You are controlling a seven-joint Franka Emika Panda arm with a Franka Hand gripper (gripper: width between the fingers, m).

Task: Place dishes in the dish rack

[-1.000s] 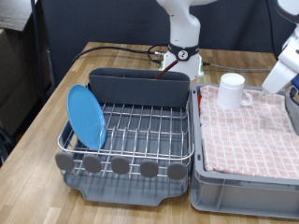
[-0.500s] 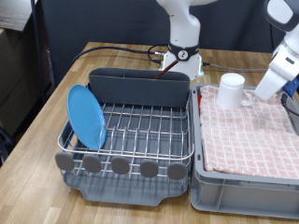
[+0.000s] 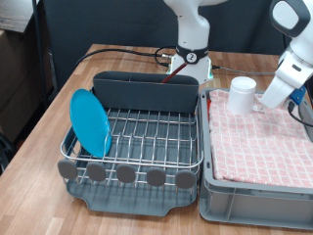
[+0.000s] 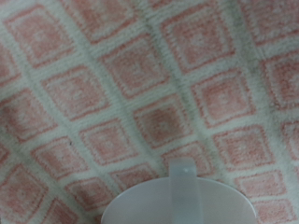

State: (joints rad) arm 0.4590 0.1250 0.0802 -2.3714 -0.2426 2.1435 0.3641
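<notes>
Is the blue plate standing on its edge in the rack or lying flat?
Standing. The blue plate leans on its edge at the exterior view's left end of the wire rack, its face turned toward the rack's middle.

the red-and-white checked cloth (image 4: 140,84) fills nearly the whole wrist view, its diamond pattern blurred and close. a pale rounded white cup (image 4: 182,203) shows at one edge, resting on it. no gripper fingers are visible

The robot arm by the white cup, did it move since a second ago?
Yes. The arm has slid toward the exterior view's left, closer to the white cup, which stays put on the checked cloth.
</notes>
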